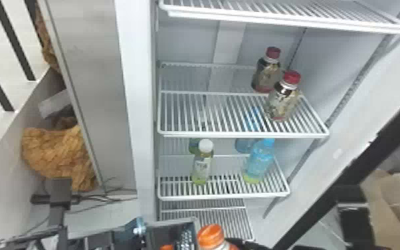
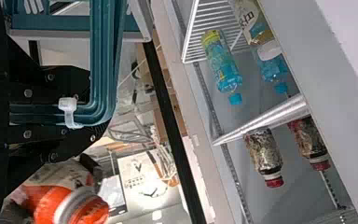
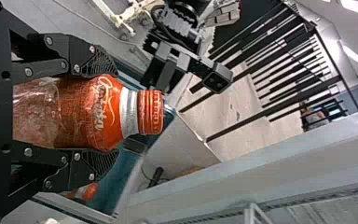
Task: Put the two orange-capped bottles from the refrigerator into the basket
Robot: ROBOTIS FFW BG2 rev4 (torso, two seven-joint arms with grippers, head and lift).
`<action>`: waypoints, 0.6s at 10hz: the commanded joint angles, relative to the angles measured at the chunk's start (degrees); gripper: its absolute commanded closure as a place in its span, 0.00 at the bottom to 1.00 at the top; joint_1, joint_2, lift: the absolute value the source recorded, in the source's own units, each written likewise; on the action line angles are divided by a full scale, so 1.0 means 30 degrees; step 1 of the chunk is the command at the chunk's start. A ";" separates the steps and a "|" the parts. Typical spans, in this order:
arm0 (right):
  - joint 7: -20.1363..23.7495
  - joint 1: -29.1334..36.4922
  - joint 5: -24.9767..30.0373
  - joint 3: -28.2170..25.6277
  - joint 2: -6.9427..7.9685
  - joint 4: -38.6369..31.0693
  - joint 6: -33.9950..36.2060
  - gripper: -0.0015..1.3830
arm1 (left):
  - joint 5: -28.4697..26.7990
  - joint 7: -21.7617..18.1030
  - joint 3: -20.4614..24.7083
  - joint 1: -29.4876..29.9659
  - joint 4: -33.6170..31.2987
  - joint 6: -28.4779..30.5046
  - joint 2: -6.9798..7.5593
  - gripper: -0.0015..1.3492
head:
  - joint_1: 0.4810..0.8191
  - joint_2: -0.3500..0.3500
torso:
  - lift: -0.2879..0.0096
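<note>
Orange-capped bottle: it (image 1: 211, 236) is between the two fingers of the right gripper (image 1: 213, 242), at the lower edge of the head view.
Right gripper: grasping this bottle; in the right wrist view both fingers touch the orange body, one from each side.
Cap: it (image 3: 150, 112) is beyond the fingertips and points away from the palm, with the pale neck ring also outside the grip.
Basket: its rim (image 1: 176, 220) is near the held bottle, in front of the refrigerator (image 1: 141, 99); if the bottle is above the basket or beside it, I cannot tell.
Second orange-capped bottle: it (image 3: 87, 191) is down in the basket, apart from the right gripper and partly hidden.
Left gripper: its fingers (image 1: 119, 236) are clenched around the teal handle (image 2: 103, 74) of the basket.
Upper shelf: two red-capped bottles (image 1: 281, 99) are standing near its right side.
Lower shelf: a white-capped bottle (image 1: 202, 166) and blue bottles (image 1: 259, 163) are standing there.
</note>
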 commanded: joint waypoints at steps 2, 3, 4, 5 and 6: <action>0.0591 -0.0506 0.0616 0.0796 -0.0038 0.1478 0.0494 0.64 | 0.0071 -0.0030 -0.0166 -0.0311 0.0111 -0.0161 0.0001 0.89 | 0.63 0.28 | 0.83; 0.0650 -0.0787 0.0692 0.1024 -0.0096 0.2134 0.0494 0.64 | 0.0147 -0.0059 -0.0204 -0.0311 0.0111 -0.0208 0.0001 0.89 | 0.63 0.28 | 0.83; 0.0796 -0.1256 0.0883 0.1291 -0.0096 0.2931 0.0494 0.64 | 0.0223 -0.0059 -0.0318 -0.0404 0.0111 -0.0208 0.0001 0.89 | 0.63 0.27 | 0.83; 0.0855 -0.1818 0.0921 0.1595 -0.0067 0.4149 0.0165 0.64 | 0.0337 -0.0088 -0.0470 -0.0451 0.0111 -0.0254 0.0001 0.89 | 0.63 0.27 | 0.83; 0.1089 -0.2521 0.0883 0.1862 0.0050 0.5696 -0.0163 0.64 | 0.0413 -0.0118 -0.0623 -0.0451 0.0111 -0.0254 0.0001 0.89 | 0.63 0.26 | 0.83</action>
